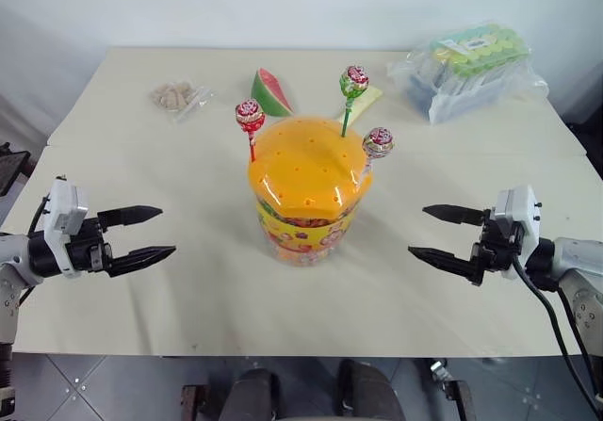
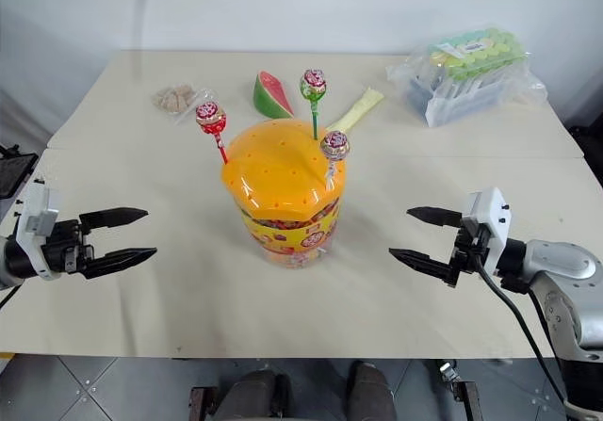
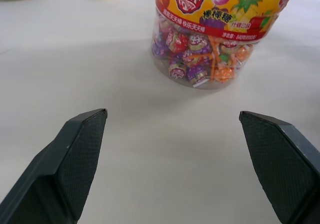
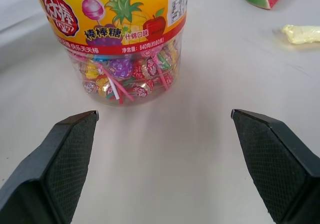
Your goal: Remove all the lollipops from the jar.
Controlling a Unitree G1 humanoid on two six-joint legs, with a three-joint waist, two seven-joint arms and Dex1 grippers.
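three lollipops stand stuck by their sticks in the holes of the domed orange lid, none out yet. red-white lollipop left of centre in the frame, green lollipop highest and toward the back, pink-red lollipop at the lid's right edge, leaning outward. jar sits mid-frame on the pale table, upright, loose sweets packed in its clear bottom.

left gripper lower left of frame, fingers spread wide, holding nothing. right gripper lower right, likewise spread and empty. both point inward toward the jar, well apart from it and lower than the candy heads.

judgement on doing the first pull well — the pink-red one looks the easiest for the right gripper, being on its side and tilted toward it. the hand would need to rise to lid height, then pinch the stick just under the ball rather than the wrapped ball, which may slip. draw out along the stick's own lean, not straight up, or the jar could tip or drag.

watermelon slice, bag of green-topped packs and a small packet lie at the back — leave alone.
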